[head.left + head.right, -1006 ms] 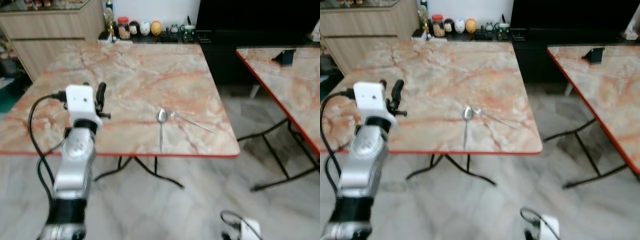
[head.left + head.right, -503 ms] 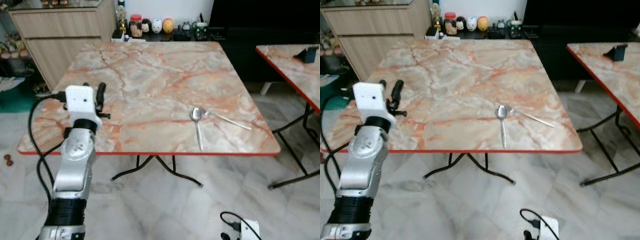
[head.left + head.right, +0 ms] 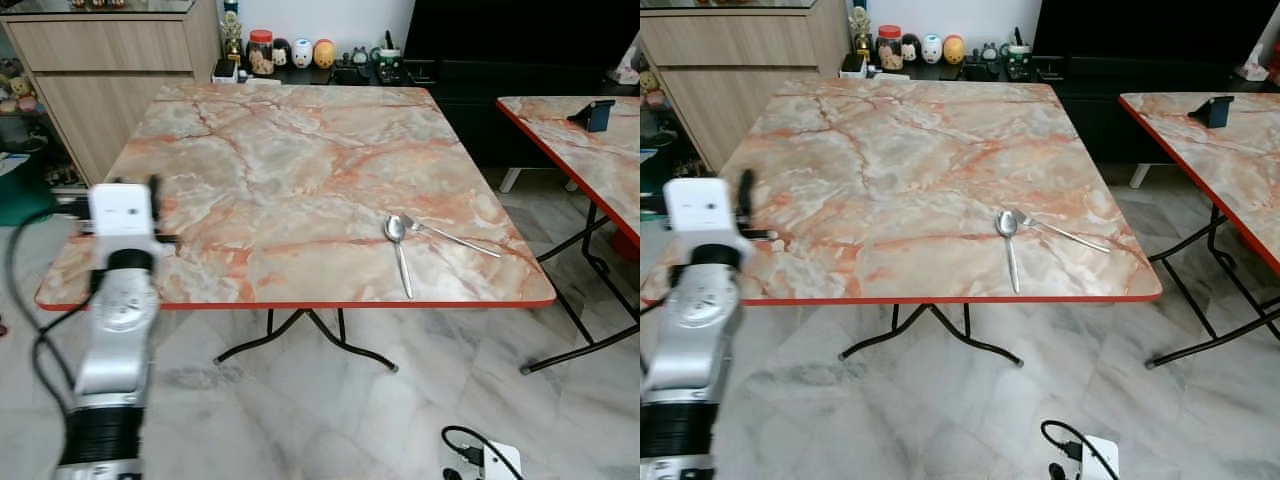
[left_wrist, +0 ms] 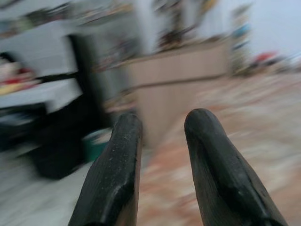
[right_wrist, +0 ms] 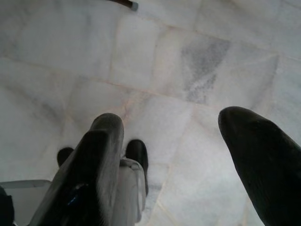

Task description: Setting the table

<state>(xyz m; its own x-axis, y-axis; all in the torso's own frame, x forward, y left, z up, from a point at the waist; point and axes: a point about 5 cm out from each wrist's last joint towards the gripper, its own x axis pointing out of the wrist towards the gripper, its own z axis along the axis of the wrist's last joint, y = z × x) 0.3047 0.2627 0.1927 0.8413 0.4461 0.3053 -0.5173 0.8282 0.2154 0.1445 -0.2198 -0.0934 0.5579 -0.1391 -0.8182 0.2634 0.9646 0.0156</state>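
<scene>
1. Left gripper [image 4: 160, 165]: raised at the lower left of the head views, near the table's front left corner. In its wrist view the two black fingers [image 4: 115, 174] stand apart with nothing between them; the background there is blurred.
2. Table [image 3: 270, 160]: a marble-patterned top with a red edge, across the middle of the frame. Most of its surface carries nothing.
3. Spoon [image 3: 398, 250]: lies flat at the centre right of the frame, near the table's front edge, bowl away from the robot and handle toward it.
4. Fork [image 3: 452, 237]: just right of the spoon, its head just beside the spoon's bowl, its handle angled off to the right.
5. Right gripper [image 5: 183, 155]: hangs low at the bottom right, fingers spread wide and holding nothing, pointing down at the tiled floor [image 5: 155, 61].
6. Step in hand (judgement): the left arm is drawing back; the cutlery is untouched and well apart from both grippers.
7. Next move (judgement): it calls for bringing the left arm further back off the table and down, leaving the spoon and fork where they lie.
</scene>
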